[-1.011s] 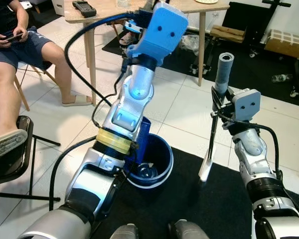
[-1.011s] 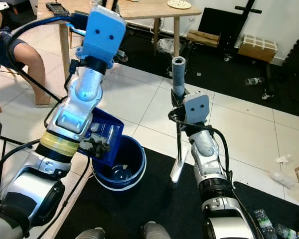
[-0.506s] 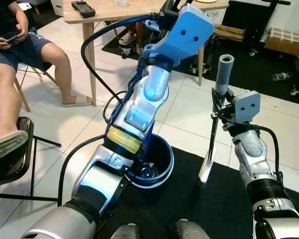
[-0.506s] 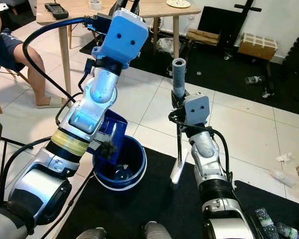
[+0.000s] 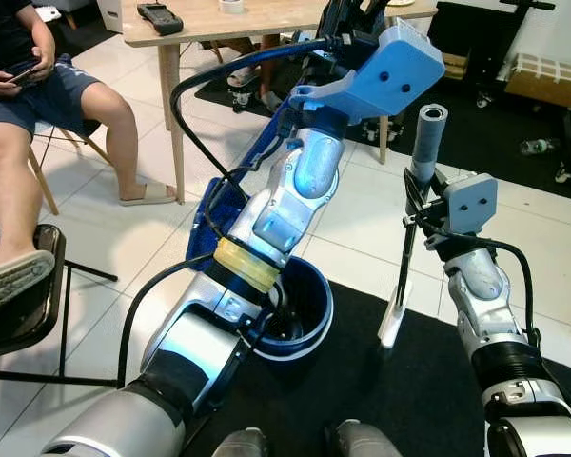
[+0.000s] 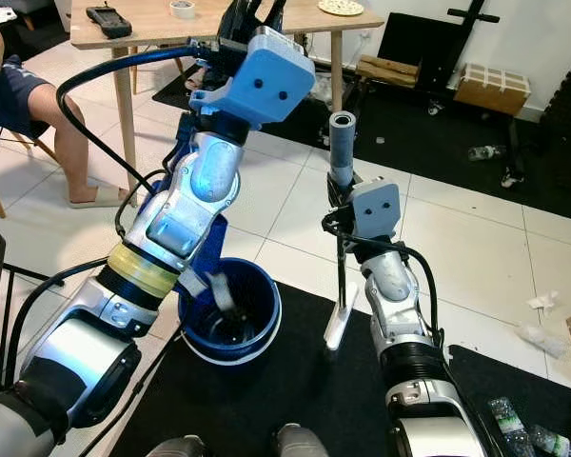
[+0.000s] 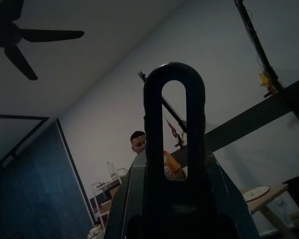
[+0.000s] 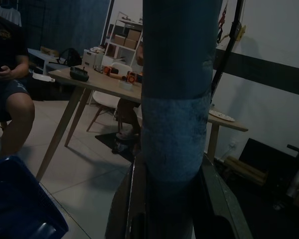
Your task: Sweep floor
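My left gripper (image 5: 347,19) is raised high and shut on the looped handle (image 7: 174,149) of a blue dustpan (image 5: 219,205). The pan hangs steeply tilted, its mouth down over a blue bucket (image 5: 309,319) on the floor. Some swept-up bits lie inside the bucket. My right gripper (image 5: 414,205) is shut on the grey padded handle (image 5: 426,143) of a broom, held upright. The broom's pale head (image 5: 392,324) rests at the edge of the black mat (image 5: 409,400). In the right wrist view the handle (image 8: 177,99) stands between the fingers.
A person (image 5: 38,86) sits at the left beside a wooden table (image 5: 219,19). A black seat (image 5: 19,295) stands at my near left. Scraps (image 6: 538,333) and bottles (image 6: 514,419) lie on the floor at the right. White tiles stretch ahead.
My left arm has lifted and swung to the right, tipping the dustpan much steeper over the bucket; its load has slid down into the bucket. The right arm and broom have stayed put.
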Robot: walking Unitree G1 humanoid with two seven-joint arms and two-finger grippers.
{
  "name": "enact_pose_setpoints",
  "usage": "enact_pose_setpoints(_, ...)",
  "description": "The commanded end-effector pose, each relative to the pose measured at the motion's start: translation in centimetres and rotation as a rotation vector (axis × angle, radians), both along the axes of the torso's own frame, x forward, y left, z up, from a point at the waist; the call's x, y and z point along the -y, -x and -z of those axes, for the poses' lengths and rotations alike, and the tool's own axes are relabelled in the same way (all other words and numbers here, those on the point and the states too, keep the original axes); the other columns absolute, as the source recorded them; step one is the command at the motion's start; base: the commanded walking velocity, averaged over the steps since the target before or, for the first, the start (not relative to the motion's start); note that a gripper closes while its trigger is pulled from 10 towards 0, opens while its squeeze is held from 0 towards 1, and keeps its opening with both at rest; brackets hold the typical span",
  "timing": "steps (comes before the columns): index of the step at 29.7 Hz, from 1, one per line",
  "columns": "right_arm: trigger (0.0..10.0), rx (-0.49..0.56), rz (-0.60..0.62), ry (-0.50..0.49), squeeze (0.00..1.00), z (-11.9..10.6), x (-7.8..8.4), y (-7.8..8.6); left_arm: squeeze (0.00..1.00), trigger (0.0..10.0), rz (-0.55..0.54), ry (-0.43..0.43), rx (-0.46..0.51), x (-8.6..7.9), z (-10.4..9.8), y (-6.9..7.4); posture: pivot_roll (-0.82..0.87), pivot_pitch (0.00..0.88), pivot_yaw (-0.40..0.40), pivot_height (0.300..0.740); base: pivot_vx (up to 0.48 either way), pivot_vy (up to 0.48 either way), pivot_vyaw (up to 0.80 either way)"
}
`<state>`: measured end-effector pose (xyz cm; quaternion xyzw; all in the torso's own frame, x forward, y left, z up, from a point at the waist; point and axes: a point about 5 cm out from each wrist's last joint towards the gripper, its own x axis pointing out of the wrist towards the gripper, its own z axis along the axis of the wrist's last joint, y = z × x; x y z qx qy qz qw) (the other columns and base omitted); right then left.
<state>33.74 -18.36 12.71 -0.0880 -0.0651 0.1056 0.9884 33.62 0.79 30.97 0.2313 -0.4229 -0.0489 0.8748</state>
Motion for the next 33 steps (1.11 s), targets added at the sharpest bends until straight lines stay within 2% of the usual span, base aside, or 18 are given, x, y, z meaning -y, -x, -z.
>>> enact_pose_setpoints(1,10.0,0.034,0.004,0.01,0.0,-0.5,0.1,0.0,0.0,10.0,0.023,-0.021,0.068,1.1,-1.0,0.8,0.01,0.013,-0.011,0.74,0.0,0.0,0.0)
enact_pose_setpoints(21,10.0,0.034,0.001,0.012,0.0,-0.5,0.1,0.0,0.0,10.0,-0.022,0.042,0.052,0.9,-0.4,0.5,0.01,0.013,-0.014,0.74,0.0,0.0,0.0)
enact_pose_setpoints(25,10.0,0.035,0.0,0.015,0.0,-0.6,0.1,0.0,0.0,10.0,-0.011,0.073,0.009,0.9,-0.1,0.3,0.01,0.013,-0.014,0.74,0.0,0.0,0.0)
enact_pose_setpoints(26,10.0,0.036,0.0,0.016,0.0,-0.6,0.1,0.0,0.0,10.0,0.01,0.155,-0.102,0.7,0.5,-0.2,0.01,0.013,-0.014,0.74,0.0,0.0,0.0)
enact_pose_setpoints(27,10.0,0.036,0.0,0.016,0.0,-0.6,0.1,0.0,0.0,10.0,0.01,0.155,-0.102,0.7,0.5,-0.2,0.01,0.013,-0.014,0.74,0.0,0.0,0.0)
enact_pose_setpoints(29,10.0,0.036,0.002,0.019,0.0,-0.6,0.2,0.0,0.0,10.0,0.02,0.188,-0.165,0.7,1.2,-0.5,0.0,0.011,-0.016,0.74,0.0,0.0,0.0)
enact_pose_setpoints(33,10.0,0.035,0.003,0.02,0.0,-0.6,0.3,0.1,0.0,10.0,0.015,0.163,-0.141,0.8,1.3,-0.4,0.0,0.01,-0.016,0.74,0.0,0.0,0.0)
